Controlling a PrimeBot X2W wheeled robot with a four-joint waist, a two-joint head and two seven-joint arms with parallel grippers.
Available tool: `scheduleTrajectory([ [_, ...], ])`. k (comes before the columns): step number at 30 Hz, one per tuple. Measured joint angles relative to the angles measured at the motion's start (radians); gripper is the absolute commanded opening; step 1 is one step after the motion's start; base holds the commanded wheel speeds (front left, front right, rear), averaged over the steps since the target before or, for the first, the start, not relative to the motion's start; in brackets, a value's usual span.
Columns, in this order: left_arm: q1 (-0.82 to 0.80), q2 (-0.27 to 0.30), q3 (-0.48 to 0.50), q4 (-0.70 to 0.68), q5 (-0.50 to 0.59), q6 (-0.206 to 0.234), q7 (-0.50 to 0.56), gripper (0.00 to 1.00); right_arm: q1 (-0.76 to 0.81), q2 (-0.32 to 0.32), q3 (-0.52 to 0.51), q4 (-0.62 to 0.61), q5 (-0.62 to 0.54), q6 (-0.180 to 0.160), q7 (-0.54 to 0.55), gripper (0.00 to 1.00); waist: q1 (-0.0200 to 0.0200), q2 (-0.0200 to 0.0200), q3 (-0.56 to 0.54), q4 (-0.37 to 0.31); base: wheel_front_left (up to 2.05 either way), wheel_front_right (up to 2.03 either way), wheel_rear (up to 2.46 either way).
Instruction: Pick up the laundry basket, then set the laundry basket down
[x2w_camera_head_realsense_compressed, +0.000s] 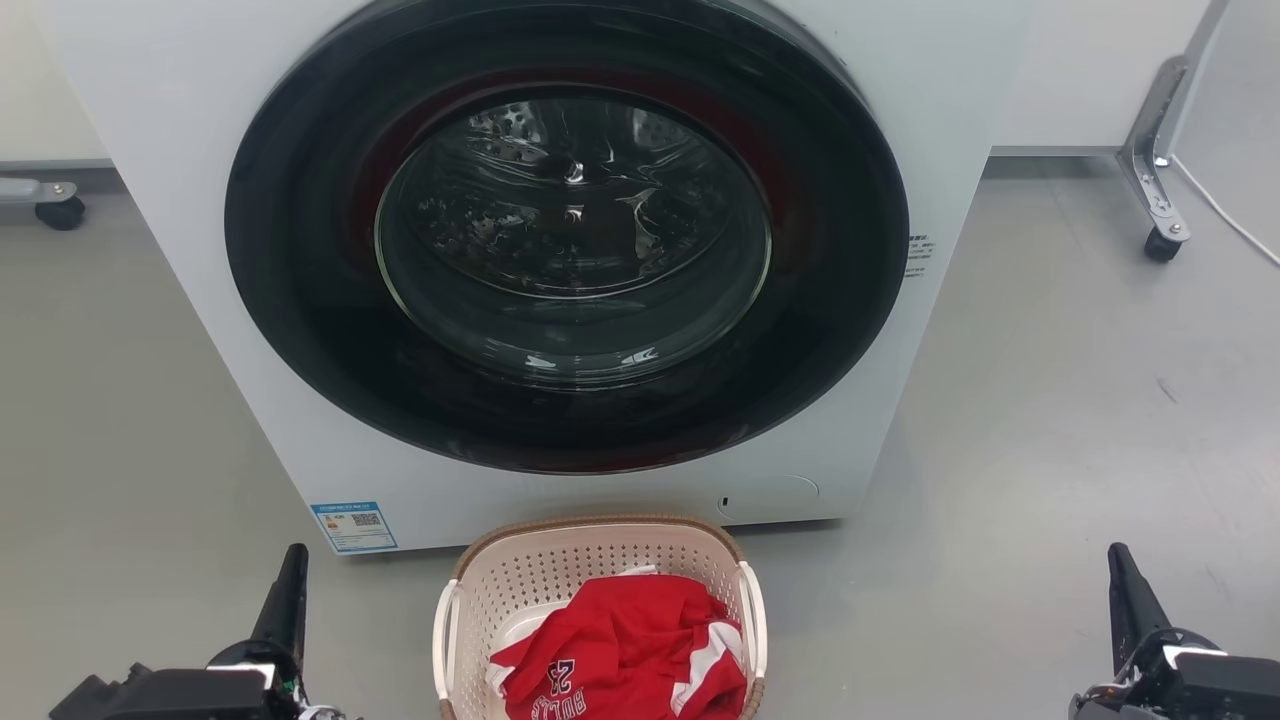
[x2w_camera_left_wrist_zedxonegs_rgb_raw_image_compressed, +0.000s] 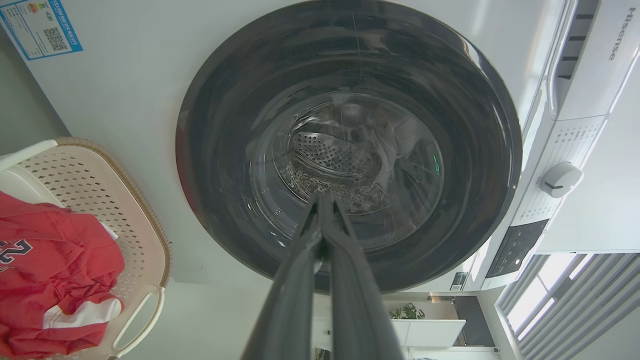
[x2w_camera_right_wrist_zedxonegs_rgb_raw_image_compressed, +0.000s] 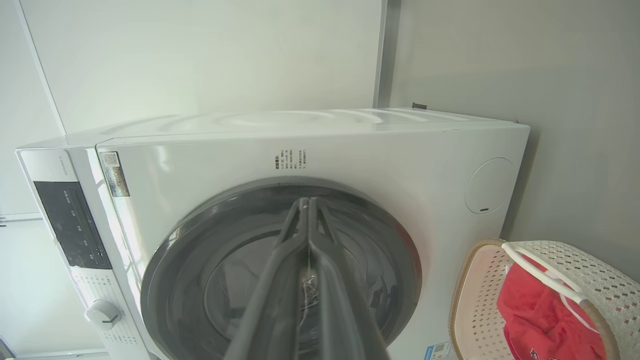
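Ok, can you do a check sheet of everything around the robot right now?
Surface: grey floor, a few faint marks.
Job's things: laundry basket on the floor before the washing machine, red shirt inside.
Clutter: nothing seen.
Grippers: left gripper and right gripper shut, empty, either side of the basket, apart from it.
Cables: white cable on the floor, far right.
Surroundings: washing machine door closed; wheeled frame legs behind.

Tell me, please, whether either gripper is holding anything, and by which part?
Nothing is held. The left gripper and the right gripper are both shut on nothing, apart from the laundry basket, whose white handles are untouched.
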Motion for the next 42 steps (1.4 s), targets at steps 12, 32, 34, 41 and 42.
scheduleTrajectory([
  [12,0.0,-0.002,0.0,0.002,-0.009,0.0,0.0,0.0,-0.011,0.001,-0.001,0.0,0.001,0.001,0.0,0.0,0.0,0.0,0.0,0.0,0.0,0.0,0.0],
  [32,0.0,-0.002,0.0,0.002,-0.01,0.0,0.0,0.0,-0.011,0.001,-0.001,0.0,0.001,0.001,0.0,0.0,0.0,0.0,0.0,0.0,0.0,0.0,0.0],
  [34,0.0,-0.002,0.0,0.002,-0.01,0.0,0.0,0.0,-0.011,0.001,-0.001,0.0,0.001,0.001,0.0,0.0,0.0,-0.0001,0.0,0.0,0.0,0.0,0.0],
  [41,0.0,-0.002,0.0,0.002,-0.01,0.0,0.0,0.0,-0.011,0.001,-0.001,0.0,0.001,0.001,0.0,0.0,0.0,0.0,0.0,0.0,0.0,0.0,0.0],
  [42,0.0,-0.002,0.0,0.002,-0.01,0.0,0.0,0.0,-0.011,0.001,-0.001,0.0,0.001,0.001,0.0,0.0,0.0,0.0,0.0,0.0,0.0,0.0,0.0],
])
